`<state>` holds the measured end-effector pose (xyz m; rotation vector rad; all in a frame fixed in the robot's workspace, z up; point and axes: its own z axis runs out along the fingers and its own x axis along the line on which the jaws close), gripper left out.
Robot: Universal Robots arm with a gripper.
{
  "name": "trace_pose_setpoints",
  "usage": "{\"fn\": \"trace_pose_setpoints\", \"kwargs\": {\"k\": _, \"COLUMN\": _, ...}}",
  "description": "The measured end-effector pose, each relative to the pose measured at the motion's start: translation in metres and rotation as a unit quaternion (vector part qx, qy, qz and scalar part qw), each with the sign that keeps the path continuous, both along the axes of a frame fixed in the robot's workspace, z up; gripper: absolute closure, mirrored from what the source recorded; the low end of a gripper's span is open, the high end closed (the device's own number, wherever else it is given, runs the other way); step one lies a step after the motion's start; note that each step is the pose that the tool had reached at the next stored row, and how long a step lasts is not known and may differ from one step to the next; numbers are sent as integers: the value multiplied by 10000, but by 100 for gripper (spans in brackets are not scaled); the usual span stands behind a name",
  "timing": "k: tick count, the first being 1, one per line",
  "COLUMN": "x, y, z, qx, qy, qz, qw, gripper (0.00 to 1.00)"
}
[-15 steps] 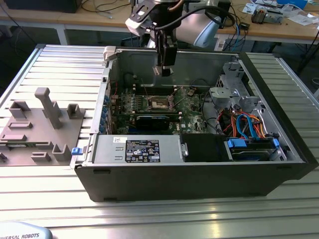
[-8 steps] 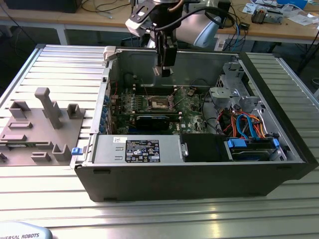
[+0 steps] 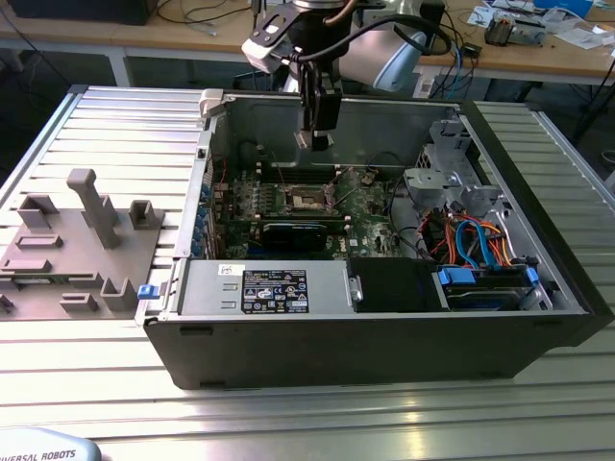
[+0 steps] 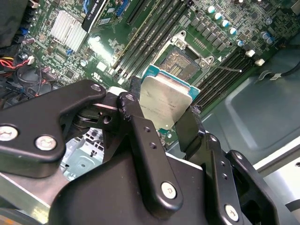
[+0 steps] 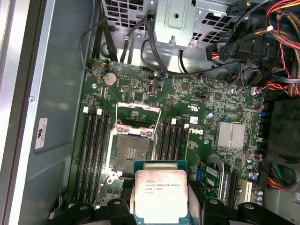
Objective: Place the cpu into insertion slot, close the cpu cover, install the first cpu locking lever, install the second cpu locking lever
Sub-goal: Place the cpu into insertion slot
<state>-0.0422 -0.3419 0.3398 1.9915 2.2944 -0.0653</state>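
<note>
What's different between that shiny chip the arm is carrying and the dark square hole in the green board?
The cpu has a silvery printed face; the insertion slot is a dark recess with a metal rim. The cpu is held above the green board in the tool; the insertion slot sits fixed in that board, uncovered and empty. Both are square and look alike in outline.

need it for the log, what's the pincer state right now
Pincer: shut on the cpu, held above the open slot, not seated yet.
</note>
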Motion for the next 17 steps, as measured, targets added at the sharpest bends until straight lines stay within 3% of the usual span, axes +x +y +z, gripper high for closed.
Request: {"fn": "trace_pose_setpoints", "kwargs": {"k": 17, "x": 0, "y": 0, "z": -2, "qx": -57, "qy": 0, "qz": 0, "qw": 10000, "gripper": 46}}
